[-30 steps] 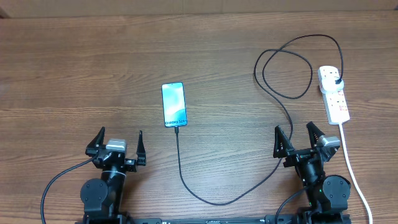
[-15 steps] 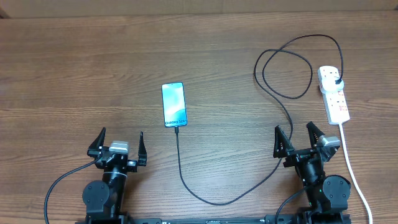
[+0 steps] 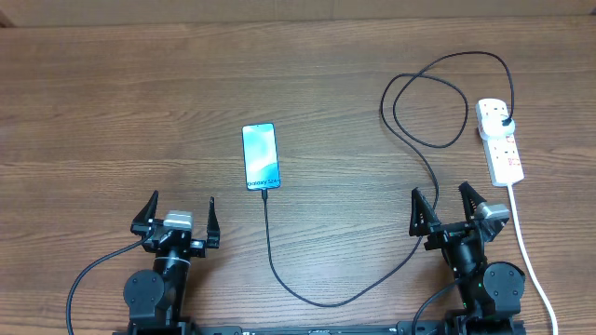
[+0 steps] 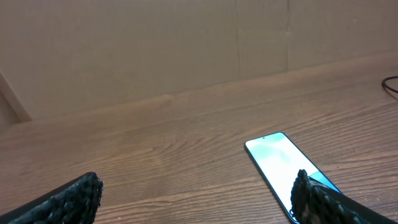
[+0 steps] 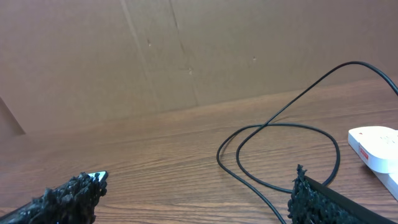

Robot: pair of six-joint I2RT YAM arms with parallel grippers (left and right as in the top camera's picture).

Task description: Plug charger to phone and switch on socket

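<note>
The phone (image 3: 262, 156) lies with its long axis running away from the arms, near end meeting the charger (image 3: 270, 242) tip. The socket (image 3: 501, 144) lies well right of it, parallel. The left hand (image 3: 181, 200) and right hand (image 3: 440, 192) both gape empty.

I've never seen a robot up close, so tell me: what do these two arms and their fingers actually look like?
Both arms are mostly black. The left gripper and right gripper each have two pointed black fingers with a rough, knobbly surface, and a small silver-grey block. Below sit round black joint housings, and black cables loop out near each base.
</note>
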